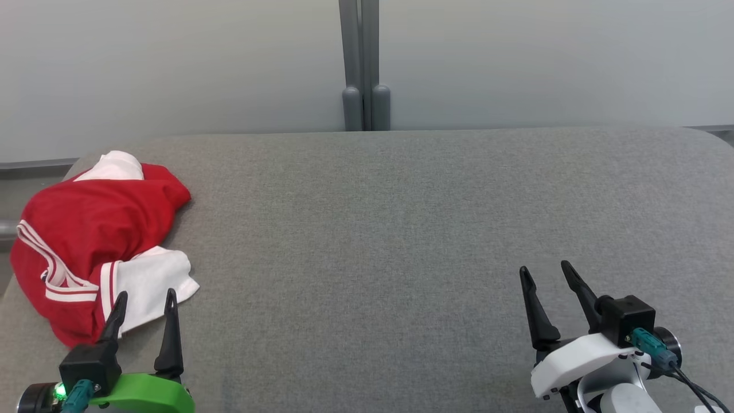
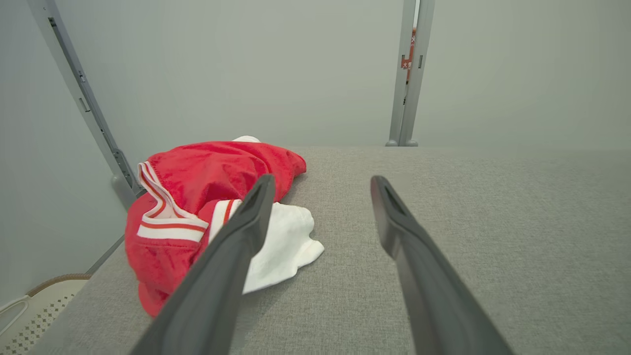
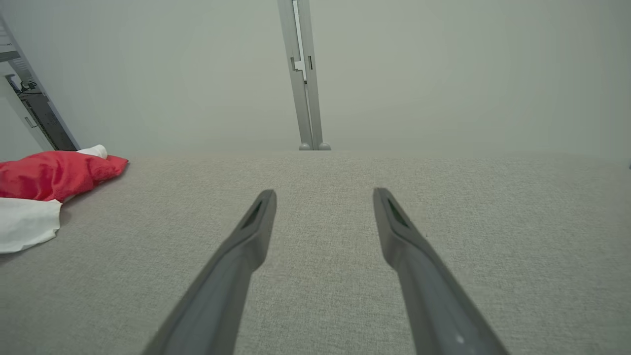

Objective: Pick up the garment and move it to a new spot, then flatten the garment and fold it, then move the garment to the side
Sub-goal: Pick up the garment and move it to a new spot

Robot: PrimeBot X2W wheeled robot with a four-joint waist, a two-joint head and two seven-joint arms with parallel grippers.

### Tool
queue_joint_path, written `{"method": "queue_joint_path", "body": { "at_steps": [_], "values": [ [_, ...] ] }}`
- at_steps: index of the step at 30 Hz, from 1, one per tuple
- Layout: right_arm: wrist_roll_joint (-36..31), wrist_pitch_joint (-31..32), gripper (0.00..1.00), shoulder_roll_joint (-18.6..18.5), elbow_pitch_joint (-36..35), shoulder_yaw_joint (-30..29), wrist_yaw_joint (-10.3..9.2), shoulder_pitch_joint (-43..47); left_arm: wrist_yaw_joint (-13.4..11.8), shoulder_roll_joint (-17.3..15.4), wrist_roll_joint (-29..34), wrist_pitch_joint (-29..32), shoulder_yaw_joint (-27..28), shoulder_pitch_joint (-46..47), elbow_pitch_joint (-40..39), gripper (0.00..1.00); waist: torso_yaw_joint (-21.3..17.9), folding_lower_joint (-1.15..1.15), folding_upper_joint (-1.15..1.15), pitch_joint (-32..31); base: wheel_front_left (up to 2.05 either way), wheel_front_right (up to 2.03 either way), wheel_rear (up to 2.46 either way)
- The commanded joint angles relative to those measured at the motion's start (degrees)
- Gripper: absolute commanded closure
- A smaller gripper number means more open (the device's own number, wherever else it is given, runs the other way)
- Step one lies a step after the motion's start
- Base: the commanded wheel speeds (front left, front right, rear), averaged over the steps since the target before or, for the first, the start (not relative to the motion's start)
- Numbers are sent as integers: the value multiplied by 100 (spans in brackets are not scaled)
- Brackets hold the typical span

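Observation:
A crumpled red garment (image 1: 92, 235) with white sleeves and white stripes lies in a heap at the left end of the grey table (image 1: 373, 229). In the left wrist view the garment (image 2: 202, 197) sits just ahead and to the left of the fingers. My left gripper (image 1: 146, 298) stands open at the near edge of the heap, fingertips by the white sleeve, holding nothing. My right gripper (image 1: 545, 274) is open and empty over bare table at the lower right, far from the cloth. The right wrist view has the garment (image 3: 49, 172) at its far left.
A grey post (image 1: 361, 69) rises behind the table's far edge in front of a pale wall. A slanted frame bar (image 2: 84, 103) stands left of the table, and a white perforated basket (image 2: 29, 315) sits below the table's left end.

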State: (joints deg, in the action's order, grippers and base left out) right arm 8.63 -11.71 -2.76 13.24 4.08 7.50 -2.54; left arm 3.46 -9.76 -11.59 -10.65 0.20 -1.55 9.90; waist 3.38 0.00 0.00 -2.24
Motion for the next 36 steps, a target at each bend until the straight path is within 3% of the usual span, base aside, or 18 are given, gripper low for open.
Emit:
{"method": "queue_joint_path", "body": {
  "at_steps": [1,36],
  "values": [
    [44,-43,0,-21,24,42,-2,74,-63,-51,-52,12,26,-34,18,0,145,0,0,-19,0,0,0],
    [369,-245,0,-24,328,460,-2,90,-303,-347,-203,89,162,-314,0,0,2124,0,0,-165,0,0,0]
  ]
}}
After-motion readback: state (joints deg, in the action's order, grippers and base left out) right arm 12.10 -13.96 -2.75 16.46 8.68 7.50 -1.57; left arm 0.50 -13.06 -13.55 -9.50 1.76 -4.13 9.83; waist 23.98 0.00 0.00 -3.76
